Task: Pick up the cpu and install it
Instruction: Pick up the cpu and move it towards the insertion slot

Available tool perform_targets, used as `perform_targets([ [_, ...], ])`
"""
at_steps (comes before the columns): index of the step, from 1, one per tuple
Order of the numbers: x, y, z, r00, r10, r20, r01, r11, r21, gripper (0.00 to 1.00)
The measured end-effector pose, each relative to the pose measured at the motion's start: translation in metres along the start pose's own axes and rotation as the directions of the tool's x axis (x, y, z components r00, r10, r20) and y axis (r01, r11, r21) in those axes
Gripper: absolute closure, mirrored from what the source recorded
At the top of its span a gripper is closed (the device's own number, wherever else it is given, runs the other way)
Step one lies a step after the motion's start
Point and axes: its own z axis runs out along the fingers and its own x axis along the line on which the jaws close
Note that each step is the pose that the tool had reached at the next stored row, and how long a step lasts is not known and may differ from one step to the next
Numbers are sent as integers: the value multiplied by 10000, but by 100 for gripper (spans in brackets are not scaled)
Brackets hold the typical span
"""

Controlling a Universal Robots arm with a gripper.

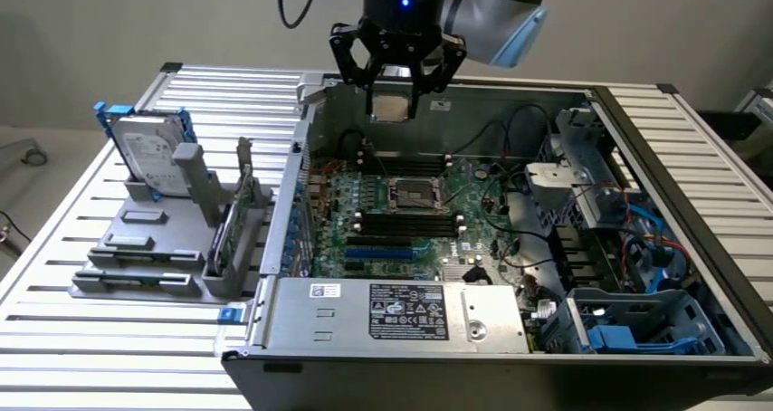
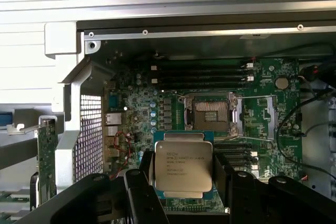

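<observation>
My gripper hangs high over the open computer case, its black fingers shut on the cpu, a small silver-grey square chip. In the wrist view the cpu sits flat between the two black fingers, printed metal top facing the camera. Below it on the green motherboard lies the open cpu socket, its metal frame lifted; the same socket lies in the middle of the board in the exterior view. The cpu is well above the socket, apart from it.
Black memory slots flank the socket. A silver hard drive with a blue bracket stands in a grey rack at the exterior view's left. The case wall, power supply, cables and drive cages ring the board.
</observation>
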Motion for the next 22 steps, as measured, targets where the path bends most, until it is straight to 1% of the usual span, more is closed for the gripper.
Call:
perform_targets([
  [22,-1,0,0,10000,0,0,0,10000,0,45],
])
